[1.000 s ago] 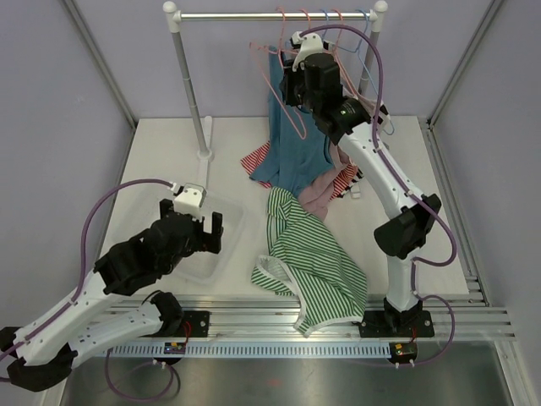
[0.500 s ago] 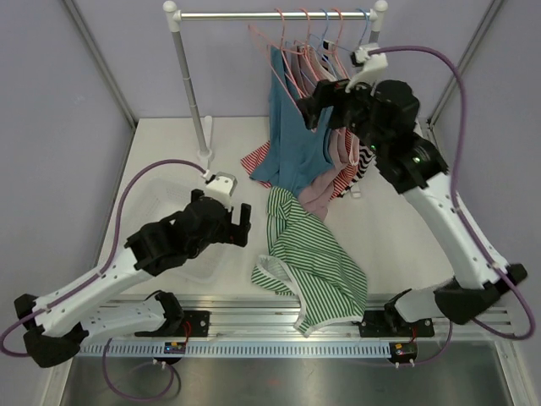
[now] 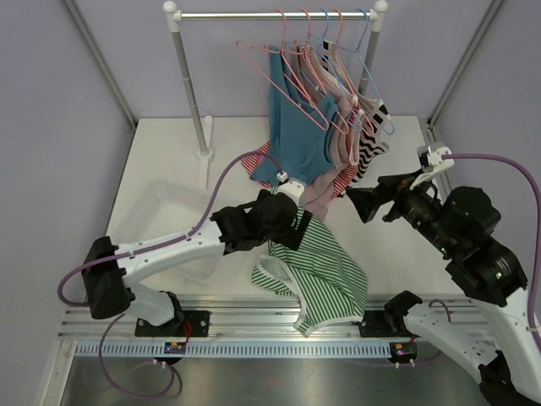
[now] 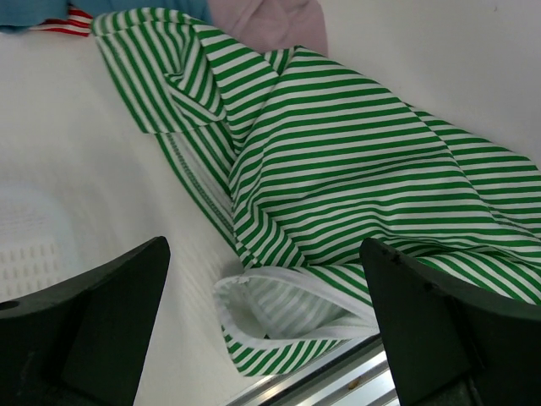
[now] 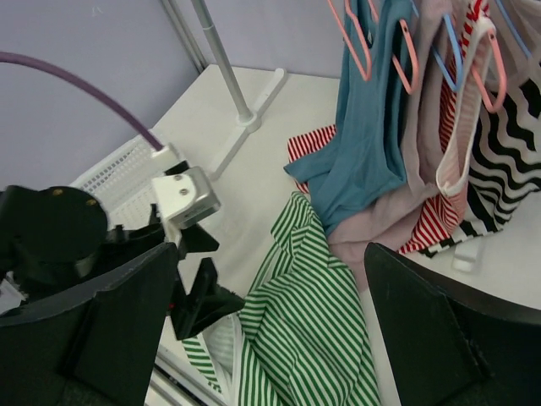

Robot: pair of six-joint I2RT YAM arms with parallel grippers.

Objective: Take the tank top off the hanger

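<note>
Left pincer (image 4: 264, 254) is spread wide and empty, hovering just above the green striped tank top (image 4: 355, 178). The top lies crumpled on the worktop (image 3: 169, 152), off any hanger, with its near end trailing over the front edge. Right pincer (image 5: 270, 254) gapes too, holding nothing, well apart from the rail (image 3: 270, 14) where the blue top (image 3: 296, 139) and others hang. This looks like the pick-up step: next the left should drop straight down and pinch a raised fold.

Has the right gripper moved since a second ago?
Yes. The right gripper has backed away from the rack rail, down and right in the top view.
</note>
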